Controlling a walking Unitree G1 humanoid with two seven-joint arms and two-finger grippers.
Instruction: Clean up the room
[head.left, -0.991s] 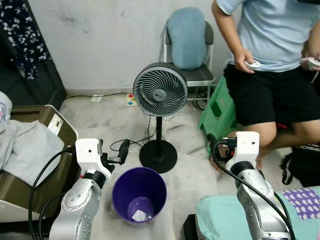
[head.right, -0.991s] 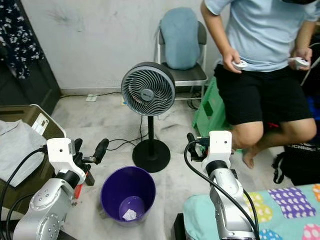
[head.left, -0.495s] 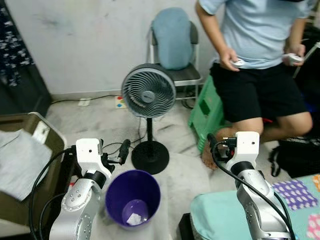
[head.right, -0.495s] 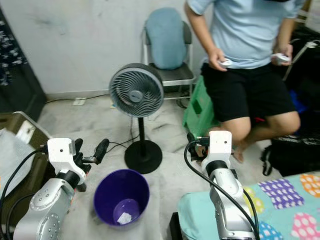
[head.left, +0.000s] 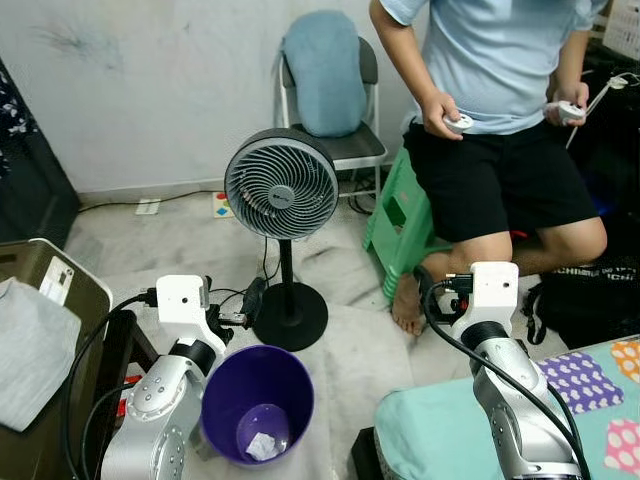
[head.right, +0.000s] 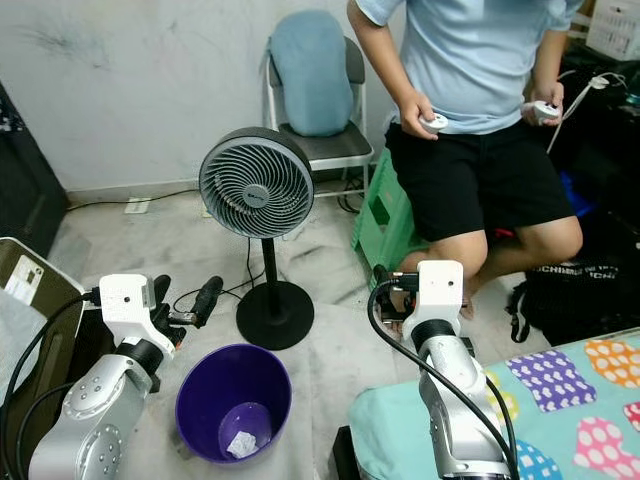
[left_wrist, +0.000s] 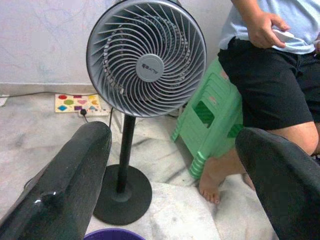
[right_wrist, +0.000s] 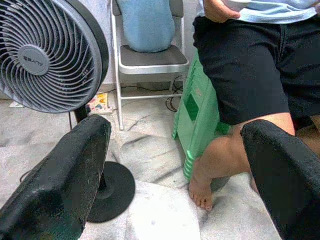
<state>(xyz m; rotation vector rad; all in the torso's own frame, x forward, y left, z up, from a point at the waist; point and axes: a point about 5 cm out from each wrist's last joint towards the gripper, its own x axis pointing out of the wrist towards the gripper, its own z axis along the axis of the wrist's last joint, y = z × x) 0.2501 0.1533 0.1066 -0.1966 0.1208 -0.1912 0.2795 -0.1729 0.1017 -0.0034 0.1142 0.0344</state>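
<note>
**A:** Left eye view first: how far along does the tidying look?

**B:** Partly done, I'd judge. The purple bin (head.left: 258, 403) stands on the floor just in front of the robot, and one crumpled scrap of paper (head.left: 262, 446) lies at its bottom. Otherwise the bin holds nothing I can make out.

**A:** And the grippers?

**B:** Both are held up at chest height, carrying nothing. The left gripper (head.left: 240, 310) sits above the bin's far rim, its fingers (left_wrist: 75, 180) spread wide in the left wrist view, with the fan between them. The right gripper (head.left: 432, 290) points toward the green stool (head.left: 400, 235); its fingers (right_wrist: 65, 185) are also wide apart.

**A:** What's left to pick up?

**B:** Hard to say. The floor around the standing fan (head.left: 281, 185) shows a black cable (head.left: 268, 275) and, by the wall, a colourful shape-puzzle board (head.left: 223, 205), but no obvious litter. A small red thing (head.left: 124, 407) lies beside the left arm; I cannot tell what it is.

**A:** Any other containers?

**B:** A brown box (head.left: 75, 290) stands open to the robot's left, with grey cloth (head.left: 25, 355) draped in it. To the right is the corner of a bed with a patterned cover (head.left: 600, 385).

**A:** The person?

**B:** Seated on the stool, a controller (head.left: 457, 122) in each hand. Behind is a folding chair (head.left: 350, 150) with a blue cushion (head.left: 322, 72).
</note>
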